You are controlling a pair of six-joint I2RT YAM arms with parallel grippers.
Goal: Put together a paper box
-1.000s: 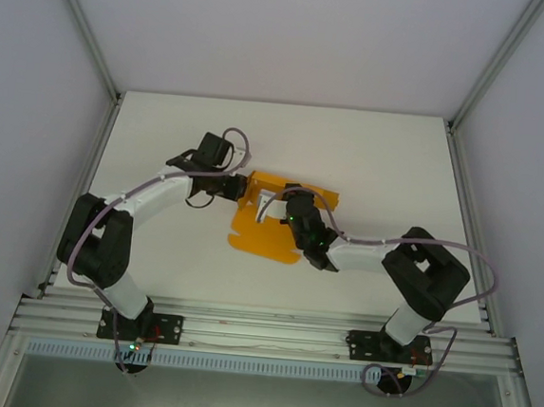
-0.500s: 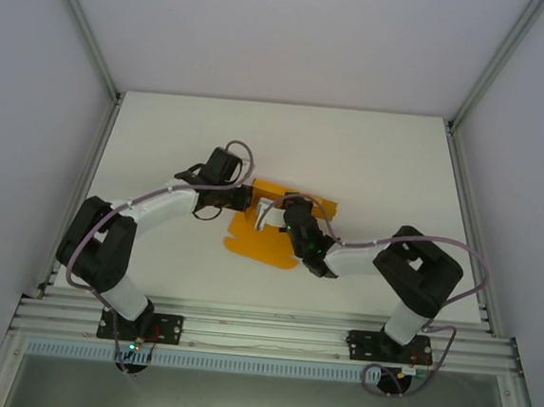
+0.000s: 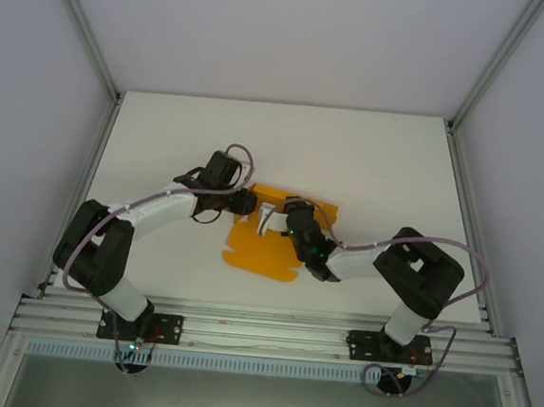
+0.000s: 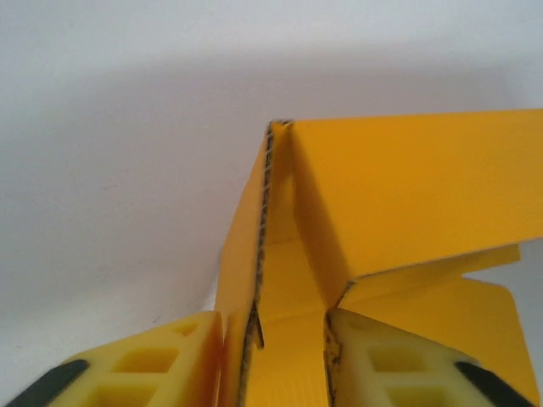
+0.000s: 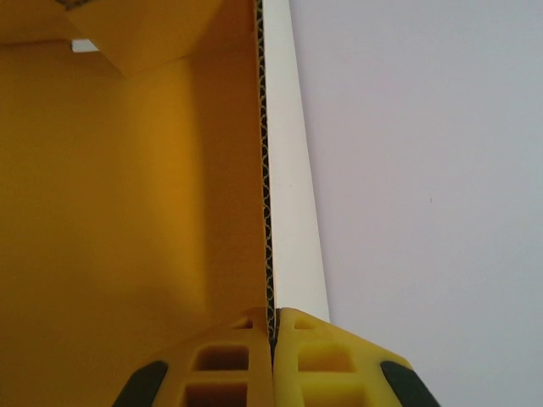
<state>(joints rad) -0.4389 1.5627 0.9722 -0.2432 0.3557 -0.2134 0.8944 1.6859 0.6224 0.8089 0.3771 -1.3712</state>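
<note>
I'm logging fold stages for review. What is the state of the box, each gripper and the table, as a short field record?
paper box: orange card, partly folded, some walls raised, base held off the table
left gripper: open, jaws either side of a raised corner wall
right gripper: shut on the edge of a paper box wall
table: white

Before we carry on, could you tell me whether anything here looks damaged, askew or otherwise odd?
Nothing looks damaged. The paper box is only half-folded and is held slanted to the table edge, one flap flat; the right gripper pinches one wall.
</note>
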